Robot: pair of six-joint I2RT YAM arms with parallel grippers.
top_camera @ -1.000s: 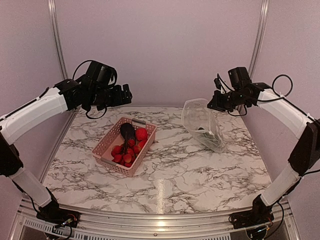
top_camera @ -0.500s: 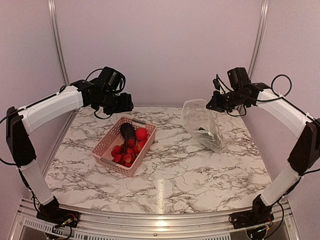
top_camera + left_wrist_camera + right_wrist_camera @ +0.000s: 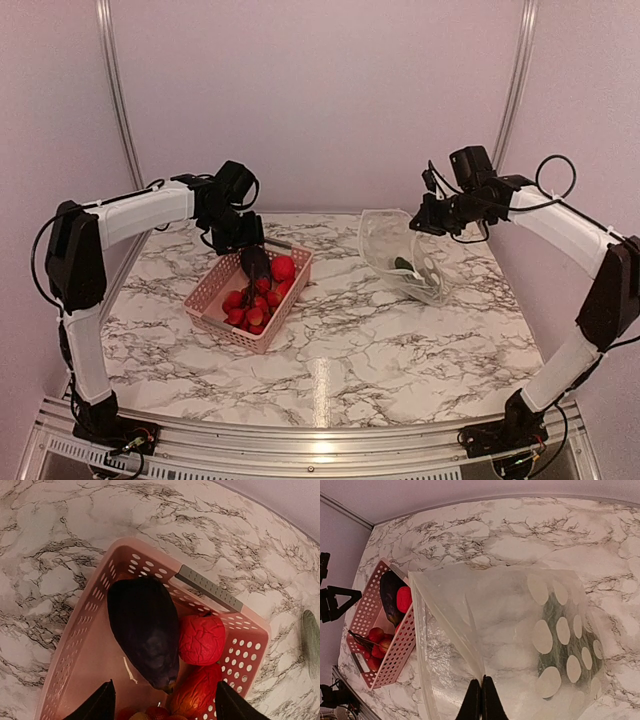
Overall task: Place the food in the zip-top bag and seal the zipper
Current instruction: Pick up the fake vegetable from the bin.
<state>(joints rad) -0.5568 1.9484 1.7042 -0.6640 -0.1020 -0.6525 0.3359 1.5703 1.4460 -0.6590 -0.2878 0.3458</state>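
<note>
A pink lattice basket (image 3: 212, 283) sits left of centre on the marble table (image 3: 380, 340).

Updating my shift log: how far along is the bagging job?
Done: one green piece lies in the zip-top bag. In hand: the right gripper pinches the bag's mouth up; the left gripper hangs open over the eggplant in the pink basket. Left: eggplant, tomato and small red pieces to move, zipper unsealed.

1. My left gripper (image 3: 164, 683): only two fingertips show above the bottom edge.
2. Small red pieces (image 3: 156, 712): cropped by that edge.
3. Green shape (image 3: 313, 642): cut by the right edge, unidentifiable.
4. Green pieces (image 3: 557, 652) inside the zip-top bag (image 3: 490, 605): blurred behind plastic, count unclear.
5. My right gripper (image 3: 481, 696): fingertips only, rest below frame.
</note>
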